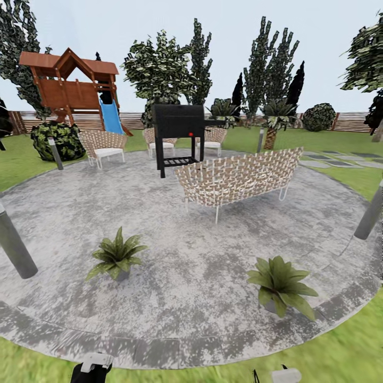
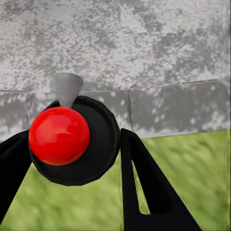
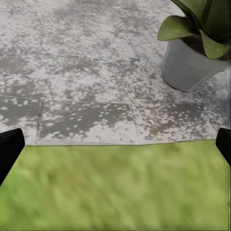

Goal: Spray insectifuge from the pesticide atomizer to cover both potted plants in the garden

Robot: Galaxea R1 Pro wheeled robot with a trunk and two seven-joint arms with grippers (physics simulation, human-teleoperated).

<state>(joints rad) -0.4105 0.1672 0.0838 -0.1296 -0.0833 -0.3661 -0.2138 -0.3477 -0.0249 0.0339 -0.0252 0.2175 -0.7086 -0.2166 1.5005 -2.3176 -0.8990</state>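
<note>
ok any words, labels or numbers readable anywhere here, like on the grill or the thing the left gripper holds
None can be read.
The black grill has a small red spot, no lettering.
The object in the left gripper, seen from above in the left wrist view, shows a red ball and grey nozzle, no label facing the camera.
The grey pot is plain.

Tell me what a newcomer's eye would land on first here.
Probably the red ball top of the item clamped in the left hand. Next, two potted plants on the round stone patio, then the black grill behind the woven bench.
</note>
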